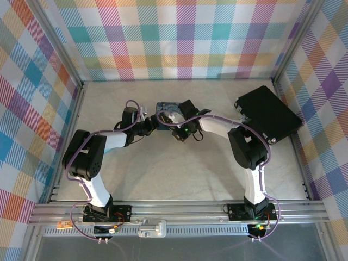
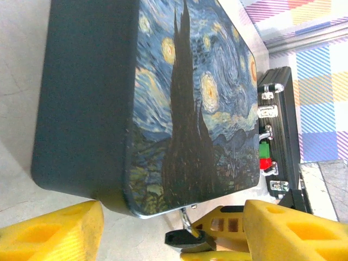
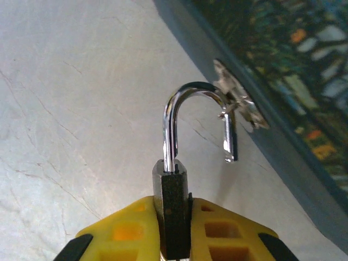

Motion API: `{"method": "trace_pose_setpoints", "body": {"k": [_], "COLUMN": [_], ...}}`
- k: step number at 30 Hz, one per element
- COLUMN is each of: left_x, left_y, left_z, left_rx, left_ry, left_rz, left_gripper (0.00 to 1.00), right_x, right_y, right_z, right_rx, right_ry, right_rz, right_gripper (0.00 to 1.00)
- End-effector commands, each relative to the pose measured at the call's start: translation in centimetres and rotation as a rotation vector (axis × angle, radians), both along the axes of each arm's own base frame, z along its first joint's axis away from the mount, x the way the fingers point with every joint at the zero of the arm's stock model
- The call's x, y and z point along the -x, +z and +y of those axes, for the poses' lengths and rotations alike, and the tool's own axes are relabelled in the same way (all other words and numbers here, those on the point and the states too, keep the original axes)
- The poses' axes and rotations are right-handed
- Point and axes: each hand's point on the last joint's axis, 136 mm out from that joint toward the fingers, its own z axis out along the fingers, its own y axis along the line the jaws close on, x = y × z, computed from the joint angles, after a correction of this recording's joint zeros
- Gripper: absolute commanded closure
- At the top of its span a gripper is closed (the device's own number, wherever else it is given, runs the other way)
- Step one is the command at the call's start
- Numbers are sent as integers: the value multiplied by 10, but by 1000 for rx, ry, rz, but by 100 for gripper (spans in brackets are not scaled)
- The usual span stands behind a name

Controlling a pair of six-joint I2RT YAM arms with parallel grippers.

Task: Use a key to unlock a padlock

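- The right claw (image 3: pixel 174 207) is clenched on the padlock (image 3: pixel 170 187), with its yellow fingers (image 3: pixel 128 231) pressing the dark body from both sides.
- The padlock stands upright in that grasp, just above the pale desk (image 3: pixel 65 109) and right beside the front wall of the blue painted tin (image 2: pixel 190 98).
- Its silvery shackle (image 3: pixel 187 89) is sprung: one leg sits in the body, and the other ends free in the air.
- That free end hangs just beside the tin's small metal hasp (image 3: pixel 239 106); whether the two touch cannot be told.
- The left claw (image 2: pixel 173 225) is released, its fingers spread wide near the tin's corner and grasping nothing.
- In the left wrist view, the padlock sits low between those spread fingers.
- A black case (image 2: pixel 283 136) lies beyond the tin.
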Motion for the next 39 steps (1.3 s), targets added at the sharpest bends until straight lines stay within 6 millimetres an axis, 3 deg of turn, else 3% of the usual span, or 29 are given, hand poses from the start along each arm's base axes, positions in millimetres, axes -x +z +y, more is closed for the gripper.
{"method": "trace_pose_setpoints", "body": {"k": [1,10,16,22,28,32,39], "left_x": [-5,-7,20,42,34,27,25], "left_y": [10,42,56,39,24,8,-17], "left_z": [-12,18,28,20,-11,-27,-38], "left_rx": [17,4,31,90,176,210,229], "left_ry": [-62,28,50,104,143,156,186], "left_rz": [-44,-45,-15,20,36,58,97], "left_gripper": [33,25,25,44,61,65,67], "right_x": [14,13,12,11,10,11,11], "right_y": [3,0,7,13,14,15,17], "right_z": [12,7,11,17,19,19,21], "right_rx": [-42,-57,-89,-120,-132,-139,-154], "right_ry": [67,25,22,22,15,7,8], "right_rz": [72,66,67,68,78,76,76], "right_gripper": [100,100,100,100,100,100,100]}}
